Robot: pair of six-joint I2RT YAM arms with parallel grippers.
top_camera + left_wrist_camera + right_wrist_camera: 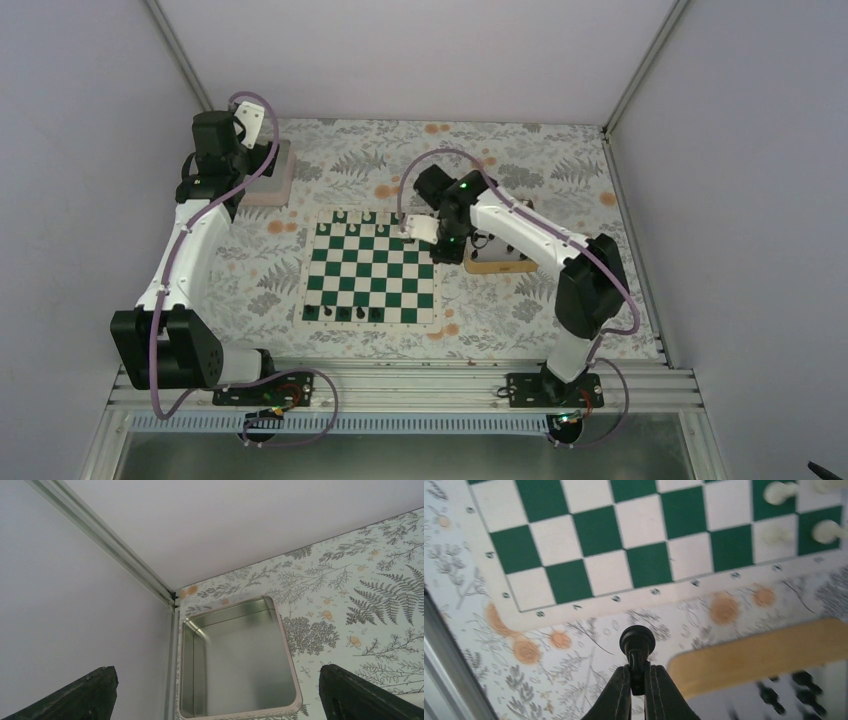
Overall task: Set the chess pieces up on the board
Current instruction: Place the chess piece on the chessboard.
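Right hand (637, 676): closed tight on black chess piece (637, 641), lower centre, held ready for placing | board (599, 530): upper frame | left hand (220, 695): spread wide, empty.

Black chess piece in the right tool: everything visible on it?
Small glossy black chess piece, plastic by its look: round flattened base under a narrow neck, likely a pawn. The right tool is shut on the neck, both dark fingers touching it; its base is in plain view. It hangs over the floral cloth, between the cream border of the green-and-white chess mat and the tan-rimmed tray.
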